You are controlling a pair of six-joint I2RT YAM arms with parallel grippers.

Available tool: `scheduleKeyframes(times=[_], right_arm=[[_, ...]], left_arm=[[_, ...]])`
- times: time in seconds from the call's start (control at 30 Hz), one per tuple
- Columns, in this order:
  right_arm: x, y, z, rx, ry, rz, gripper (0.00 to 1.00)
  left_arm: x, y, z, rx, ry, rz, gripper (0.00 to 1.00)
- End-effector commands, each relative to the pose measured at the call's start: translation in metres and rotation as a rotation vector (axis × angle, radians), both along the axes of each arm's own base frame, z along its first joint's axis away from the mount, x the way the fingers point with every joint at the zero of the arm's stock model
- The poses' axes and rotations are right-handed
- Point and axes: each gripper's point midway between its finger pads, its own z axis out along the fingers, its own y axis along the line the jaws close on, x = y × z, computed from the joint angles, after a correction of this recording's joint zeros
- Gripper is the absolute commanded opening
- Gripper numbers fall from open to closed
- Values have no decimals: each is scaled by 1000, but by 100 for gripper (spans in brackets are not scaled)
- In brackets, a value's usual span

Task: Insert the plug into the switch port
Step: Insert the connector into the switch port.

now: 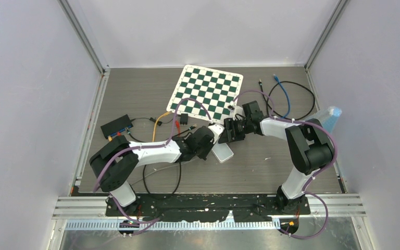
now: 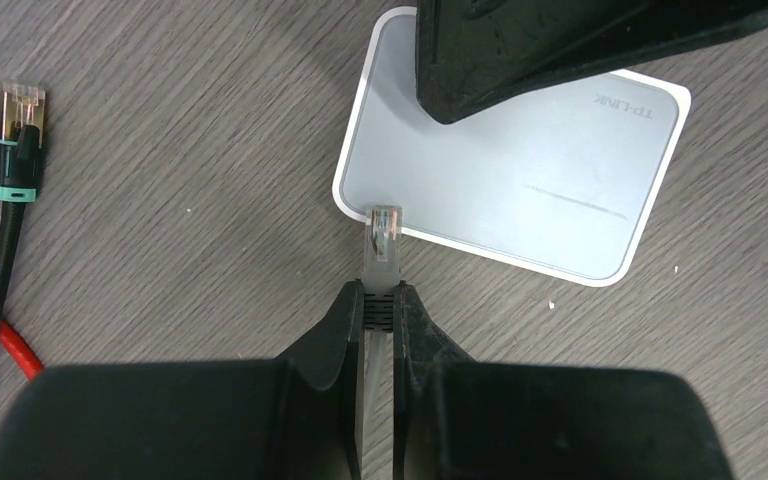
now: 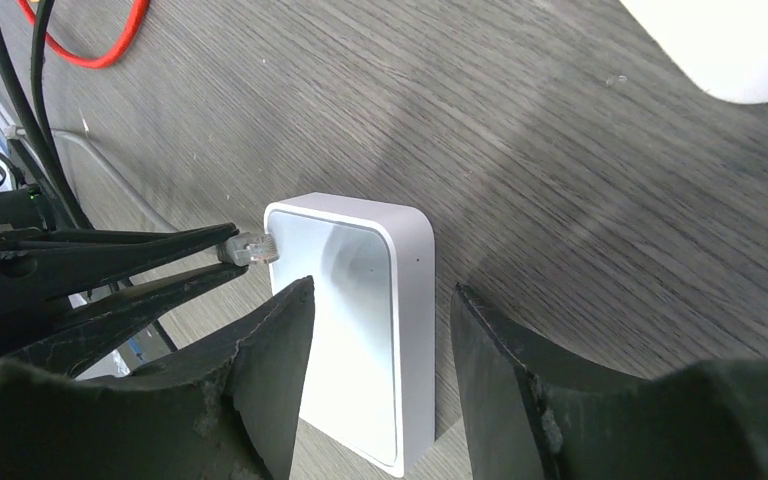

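Clear, glossy plastic plug [image 2: 383, 235]; left gripper [image 2: 380, 295] of matt black plastic with a faintly rough face; smooth, satin-glossy white-and-grey plastic switch [image 2: 520, 190]; matt grey wood-grain table [image 2: 180, 200]; spare connector [image 2: 20, 110] with a shiny gold-toned metal shell.

We count two arms, the left arm [image 1: 151, 152] and the right arm [image 1: 302, 140], and two claws, the left claw [image 2: 380, 292] and the right claw [image 3: 380, 300]. One table [image 1: 271, 166] carries one white switch [image 2: 520, 190]. In the left wrist view we count two plugs: one clear plug [image 2: 382, 235] and one gold plug [image 2: 20, 110] with a teal band, and one red cable [image 2: 5, 345]. From above we count one chessboard [image 1: 207, 91], one black box [image 1: 116, 126] and one blue cable [image 1: 289, 101].
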Motion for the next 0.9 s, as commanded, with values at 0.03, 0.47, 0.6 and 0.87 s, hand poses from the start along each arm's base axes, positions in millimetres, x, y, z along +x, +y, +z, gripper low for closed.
scheduleKeyframes(times=[0.03,0.47,0.6,0.87], right_arm=[[14,4,10,8,-53,8,61],[16,2,10,-12,-61,10,64],[12,3,6,-4,-43,25,62],[4,5,-2,11,-11,41,60]], left_arm=[[-3,10,-2,45,34,20,0],[-11,8,-5,15,53,-9,0],[-6,4,-5,24,43,-12,0],[-1,-4,-10,28,46,-15,0]])
